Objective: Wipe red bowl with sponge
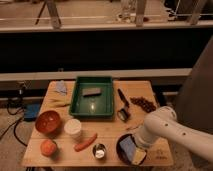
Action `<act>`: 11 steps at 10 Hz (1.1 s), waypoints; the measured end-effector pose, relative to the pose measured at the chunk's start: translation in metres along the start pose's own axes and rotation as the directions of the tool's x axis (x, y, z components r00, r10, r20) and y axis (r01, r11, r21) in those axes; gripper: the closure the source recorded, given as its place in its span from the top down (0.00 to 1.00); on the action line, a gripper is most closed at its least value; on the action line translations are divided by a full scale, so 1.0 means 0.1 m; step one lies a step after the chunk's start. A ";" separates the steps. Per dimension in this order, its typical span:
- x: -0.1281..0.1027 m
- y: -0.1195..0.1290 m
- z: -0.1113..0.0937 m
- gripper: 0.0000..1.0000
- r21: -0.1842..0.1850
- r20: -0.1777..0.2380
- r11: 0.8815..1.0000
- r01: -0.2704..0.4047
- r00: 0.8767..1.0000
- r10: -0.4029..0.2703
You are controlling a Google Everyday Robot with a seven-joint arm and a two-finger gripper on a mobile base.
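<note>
The sponge [127, 146], likely soft and light, lies inside the dark bowl [119, 150], with the gripper [140, 148] at the bowl's right rim, its state unclear; best pinched across its width.

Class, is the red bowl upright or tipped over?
Upright: the red bowl sits on its base, opening up, seemingly empty. The gripper is at the dark bowl.

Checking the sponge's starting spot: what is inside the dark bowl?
A light blue-grey sponge and a yellowish piece lie in the dark bowl. The gripper hangs over its right side, covering what lies beneath.
</note>
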 end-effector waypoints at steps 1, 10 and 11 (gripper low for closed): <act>0.01 0.00 0.03 0.73 -0.003 -0.002 1.000 0.000 1.000 0.000; 0.07 -0.03 0.23 0.28 -0.032 -0.026 0.999 0.000 1.000 -0.001; 0.07 -0.04 0.24 0.25 -0.033 -0.027 0.999 -0.002 1.000 0.001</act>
